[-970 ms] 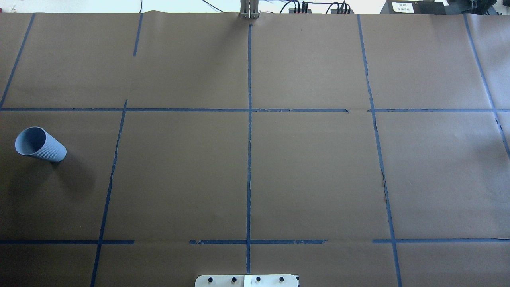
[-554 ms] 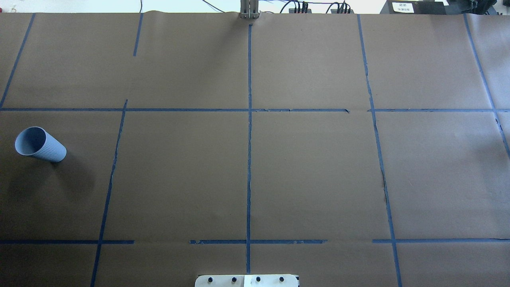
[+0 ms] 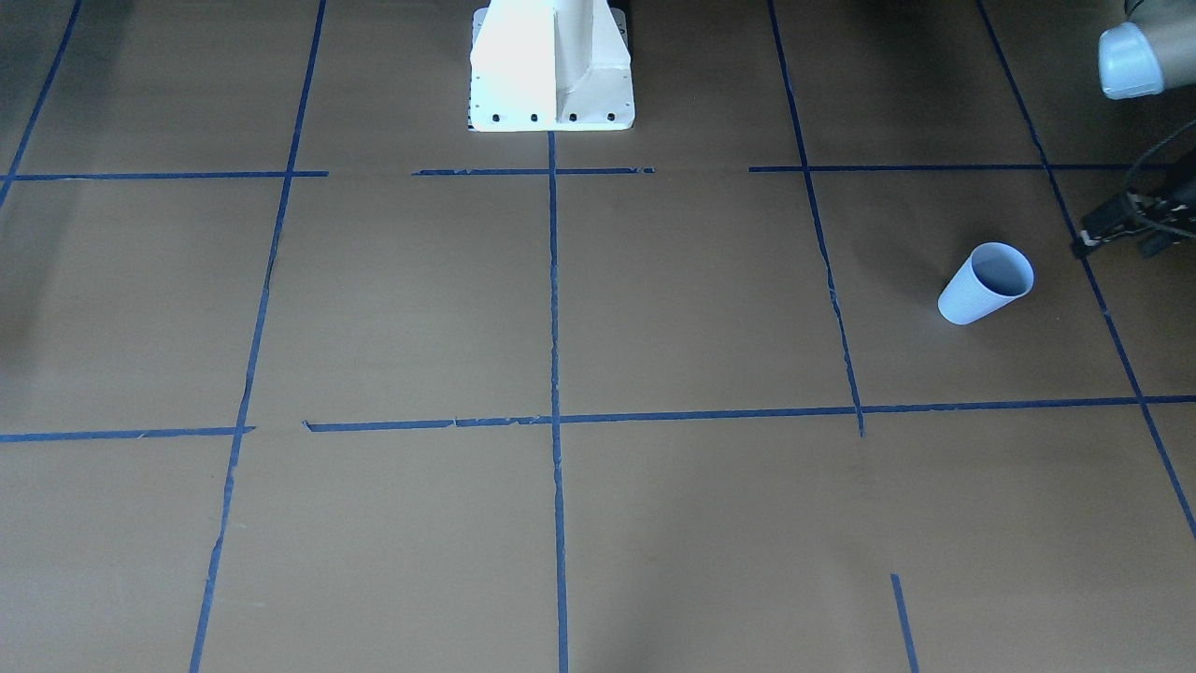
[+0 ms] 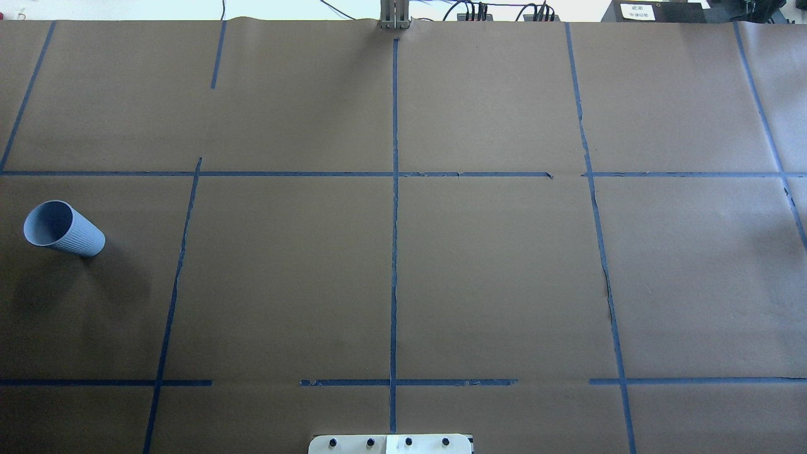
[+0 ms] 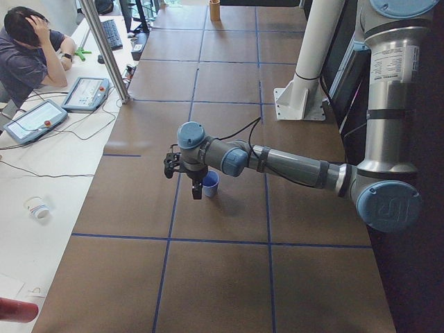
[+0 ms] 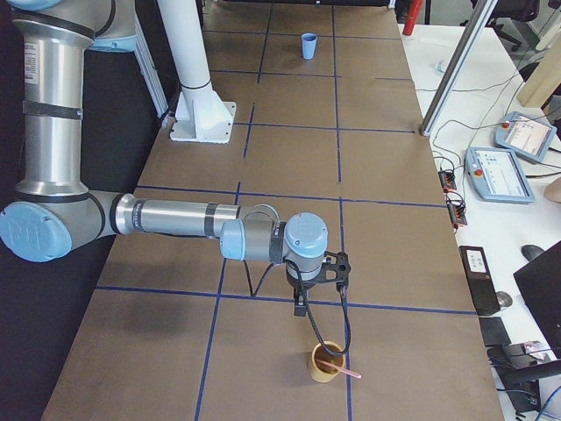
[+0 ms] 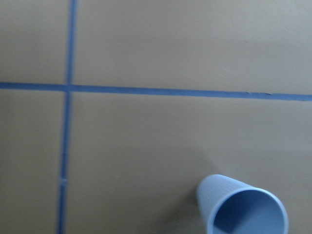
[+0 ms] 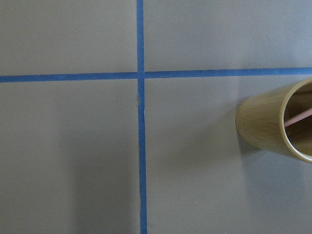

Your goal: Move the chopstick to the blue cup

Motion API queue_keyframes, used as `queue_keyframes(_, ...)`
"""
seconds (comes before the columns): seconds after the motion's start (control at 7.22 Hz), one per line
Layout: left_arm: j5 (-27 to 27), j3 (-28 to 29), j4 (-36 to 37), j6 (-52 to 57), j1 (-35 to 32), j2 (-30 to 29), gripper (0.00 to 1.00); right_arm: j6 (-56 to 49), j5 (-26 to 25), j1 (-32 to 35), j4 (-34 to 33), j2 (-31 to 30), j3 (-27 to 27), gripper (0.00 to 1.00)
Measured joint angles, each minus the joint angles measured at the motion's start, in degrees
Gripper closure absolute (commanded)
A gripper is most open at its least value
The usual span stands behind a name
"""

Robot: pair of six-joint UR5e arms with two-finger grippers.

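- The thin, pale orange-pink chopstick (image 6: 337, 367) is leaning tilted inside a tan wooden cylindrical cup (image 6: 324, 370), well apart from the white robot pedestal (image 6: 197, 114) on the robot's right.
- The small light-blue ribbed disposable cup (image 3: 986, 285) is standing upright, well apart from the pedestal on the robot's left.
- The right gripper (image 6: 300, 309) is hanging between the pedestal and the wooden cup, with no visible grasp. Finger spread: cannot tell.
- The left gripper (image 5: 197, 193) is hanging just beside the blue cup. Finger spread: cannot tell.
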Motion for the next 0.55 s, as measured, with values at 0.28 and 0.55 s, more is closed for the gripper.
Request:
queue_keyframes(0.28,1.14,2.93,-6.83,-6.17,4.23,0.73,0.0,0.0,-0.03,0.0,0.0,0.07,0.36,0.0)
queue_keyframes(0.55,1.3,3.93,-7.95,-7.21,5.63,0.74,0.0,0.0,-0.08,0.06,-0.02,0.23,0.48,0.0)
